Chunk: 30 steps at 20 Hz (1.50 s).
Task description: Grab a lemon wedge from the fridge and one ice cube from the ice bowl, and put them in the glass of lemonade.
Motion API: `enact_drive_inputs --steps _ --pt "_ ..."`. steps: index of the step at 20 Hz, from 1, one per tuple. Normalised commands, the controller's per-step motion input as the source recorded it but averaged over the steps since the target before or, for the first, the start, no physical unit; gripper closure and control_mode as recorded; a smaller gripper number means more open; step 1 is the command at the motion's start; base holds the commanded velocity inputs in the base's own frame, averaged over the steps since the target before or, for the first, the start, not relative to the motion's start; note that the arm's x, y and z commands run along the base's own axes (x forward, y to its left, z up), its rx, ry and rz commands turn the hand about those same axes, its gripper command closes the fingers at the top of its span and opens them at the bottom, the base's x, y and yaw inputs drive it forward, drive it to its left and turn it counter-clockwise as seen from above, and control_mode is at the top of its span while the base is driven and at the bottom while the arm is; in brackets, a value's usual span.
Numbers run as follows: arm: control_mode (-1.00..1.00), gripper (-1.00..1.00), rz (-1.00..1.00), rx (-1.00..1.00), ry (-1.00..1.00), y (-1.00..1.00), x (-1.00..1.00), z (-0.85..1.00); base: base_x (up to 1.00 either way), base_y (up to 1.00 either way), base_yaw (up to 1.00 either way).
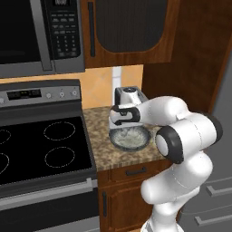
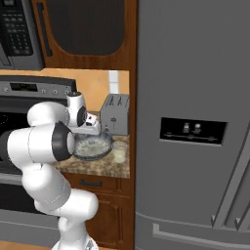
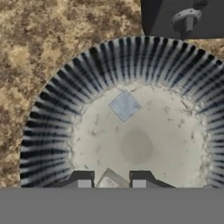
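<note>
A black glass stove (image 1: 41, 145) sits at the left under a microwave (image 1: 41, 34), and beside it a speckled brown granite table (image 1: 102, 149) tops wooden cabinets. On that table the ice bowl (image 1: 130, 138) lies in front of a grey toaster (image 2: 115, 114), with the glass of lemonade (image 2: 119, 151) just beside the bowl on its fridge side. The fridge (image 2: 195, 127) stands closed at the far right. In the hand view, the bowl's pale speckled floor holds one pale square ice cube (image 3: 124, 105) lying loose near its middle, and a second ice cube (image 3: 111, 179) sits between the tips of the claw (image 3: 111, 183), which are drawn in close on its two sides.
</note>
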Motion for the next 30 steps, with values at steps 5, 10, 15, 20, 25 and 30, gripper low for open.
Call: enact_drive_inputs --steps 5,10,15,20,25,30 --pt "-1.0 1.0 0.0 0.08 -0.04 -0.01 0.0 0.19 0.0 0.0 0.0" --pt "-1.0 1.0 0.0 0.07 -0.01 -0.1 0.0 0.23 0.0 0.0 0.0" --pt "-1.0 1.0 0.0 -0.03 0.06 -0.34 -0.23 0.68 0.0 0.0 0.0" --pt "-1.0 1.0 -0.13 -0.06 0.02 -0.92 -0.12 0.17 0.0 0.0 0.0" --pt "-1.0 1.0 -0.29 -0.05 0.01 -0.68 0.22 -0.01 0.0 0.0 0.0" --pt "-1.0 1.0 -0.28 -0.01 0.12 -0.57 0.43 -0.28 0.0 0.0 0.0"
